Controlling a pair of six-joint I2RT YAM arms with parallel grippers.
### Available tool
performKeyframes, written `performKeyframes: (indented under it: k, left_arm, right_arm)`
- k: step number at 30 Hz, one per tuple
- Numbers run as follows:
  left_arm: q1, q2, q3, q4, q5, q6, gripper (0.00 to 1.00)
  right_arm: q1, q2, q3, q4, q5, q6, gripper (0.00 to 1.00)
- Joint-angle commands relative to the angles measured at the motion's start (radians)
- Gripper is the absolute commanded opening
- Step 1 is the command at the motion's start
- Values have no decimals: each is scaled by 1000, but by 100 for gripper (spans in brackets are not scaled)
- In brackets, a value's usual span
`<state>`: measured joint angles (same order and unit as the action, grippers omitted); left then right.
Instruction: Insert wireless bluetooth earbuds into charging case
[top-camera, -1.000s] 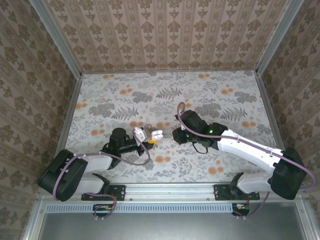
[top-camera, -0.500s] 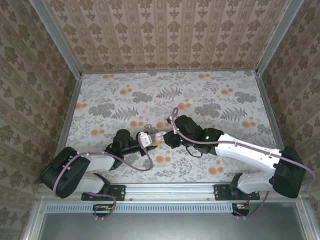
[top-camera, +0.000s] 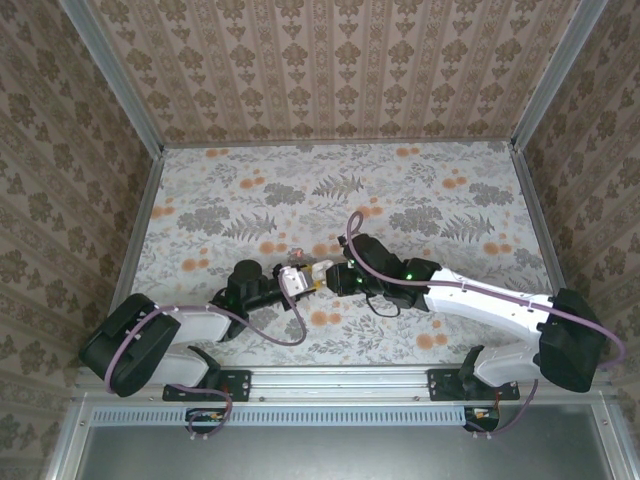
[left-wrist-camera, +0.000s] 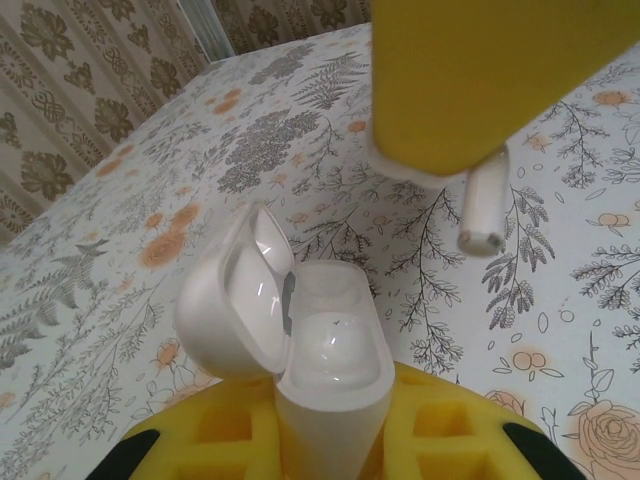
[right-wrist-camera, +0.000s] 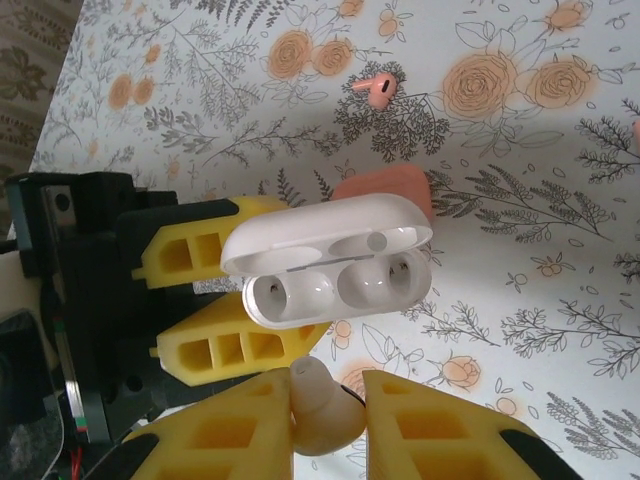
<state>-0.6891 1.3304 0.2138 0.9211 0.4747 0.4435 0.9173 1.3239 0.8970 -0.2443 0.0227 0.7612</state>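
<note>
My left gripper (left-wrist-camera: 330, 432) is shut on a white charging case (left-wrist-camera: 335, 345), held upright with its lid (left-wrist-camera: 232, 300) swung open. Both sockets are empty in the right wrist view, where the case (right-wrist-camera: 335, 262) sits between the left gripper's yellow fingers (right-wrist-camera: 235, 340). My right gripper (right-wrist-camera: 325, 400) is shut on a white earbud (right-wrist-camera: 322, 412), its tip a short gap from the case's mouth. From the left wrist the earbud's stem (left-wrist-camera: 483, 205) hangs below a right finger (left-wrist-camera: 470, 80), above and right of the case. From above, both grippers (top-camera: 312, 279) meet at the floor's middle.
A coral-red rounded case (right-wrist-camera: 392, 188) lies on the floral floor just behind the white case. A tiny coral earbud (right-wrist-camera: 375, 88) lies farther off, seen from above as a coral speck (top-camera: 296, 254). Patterned walls (top-camera: 330, 70) enclose the floor.
My right gripper has travelled left with the earbud until it sits close to the case. My left gripper has shifted slightly right with the open case.
</note>
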Motion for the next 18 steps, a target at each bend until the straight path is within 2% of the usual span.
performKeyframes:
  k: [1, 12, 18]
  left_arm:
    - [-12, -20, -11, 33, -24, 46, 7]
    - [-46, -18, -22, 41, -75, 128, 6]
    - [-60, 17, -45, 136, -67, 196, 5]
  right_arm:
    - [5, 11, -24, 46, -3, 111, 22]
    - [-16, 8, -73, 91, -32, 309, 22]
    - [-21, -71, -148, 120, -30, 360, 22]
